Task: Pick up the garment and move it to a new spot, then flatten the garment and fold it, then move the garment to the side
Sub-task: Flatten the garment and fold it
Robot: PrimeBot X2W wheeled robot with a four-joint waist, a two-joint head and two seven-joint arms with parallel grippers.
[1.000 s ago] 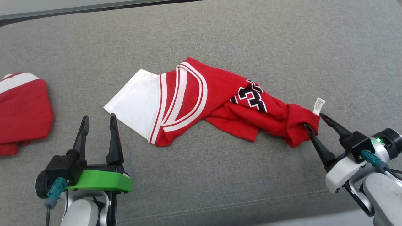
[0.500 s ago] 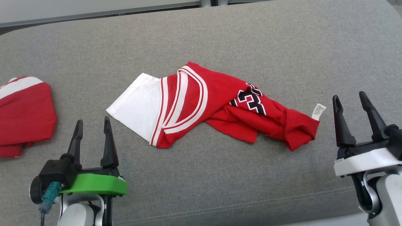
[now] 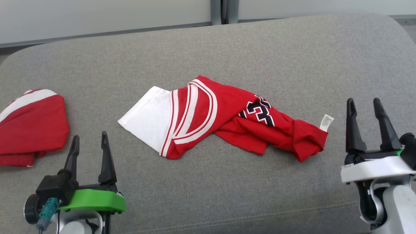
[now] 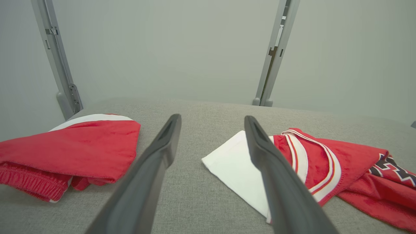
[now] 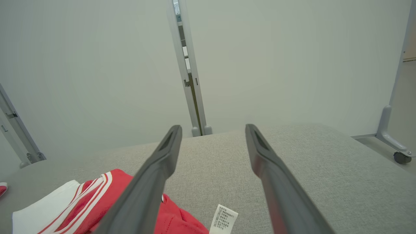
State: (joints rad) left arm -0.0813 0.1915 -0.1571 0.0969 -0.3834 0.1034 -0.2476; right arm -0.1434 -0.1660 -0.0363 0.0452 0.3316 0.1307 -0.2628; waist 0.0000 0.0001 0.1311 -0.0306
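Two grippers hang low over a big gray cushion (image 3: 208,58), and both have their fingers spread wide apart with nothing between them. The left gripper (image 3: 90,136) is at the near left, and its fingers point away from the robot. The right gripper (image 3: 363,100) is at the near right and points the same way. The garment (image 3: 227,120) lies in a crumpled heap in the middle of the cushion, between the two grippers and touching neither one. It is red with white stripes. A flat white part (image 3: 146,118) sticks out at its left end, near the left gripper. A black and white number (image 3: 258,110) shows on the wrinkled red cloth. A small white tag (image 3: 326,122) sticks up at the right end, close to the right gripper but not touching it. Far to the left, well apart from the garment, lies another red cloth (image 3: 32,126) with a white band. From the right wrist, the tag (image 5: 223,219) shows low down between that gripper's two fingers.
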